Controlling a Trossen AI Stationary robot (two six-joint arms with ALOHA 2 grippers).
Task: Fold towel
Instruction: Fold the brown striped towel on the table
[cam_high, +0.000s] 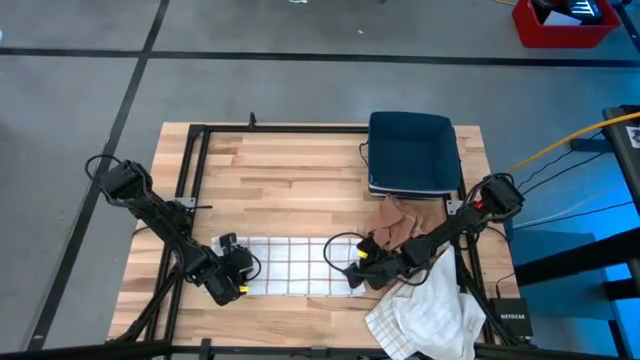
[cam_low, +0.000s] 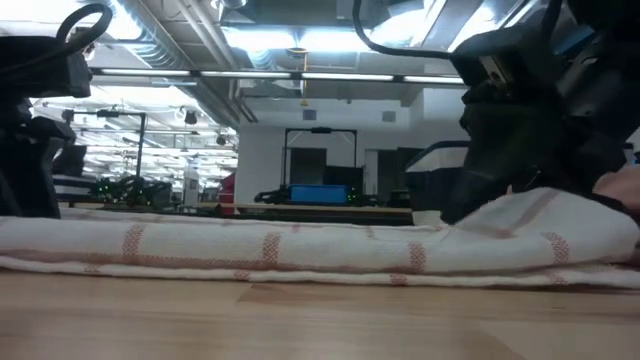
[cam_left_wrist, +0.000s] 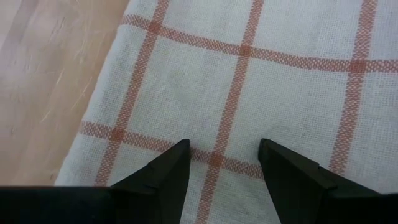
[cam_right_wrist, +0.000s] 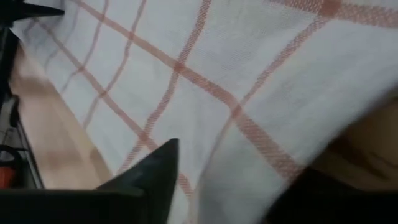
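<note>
Here, the checked towel (cam_high: 290, 265) lies flat along the lower middle of the table (cam_high: 300, 170), the left gripper (cam_high: 238, 272) spread apart over its left end and the right gripper (cam_high: 362, 272) still closing on its right end, so lifting that edge across looks next.

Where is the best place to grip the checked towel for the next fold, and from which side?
Probably the two short ends of the checked towel, from above. It lies flat as a long strip, and the left gripper and right gripper sit over those ends.
</note>
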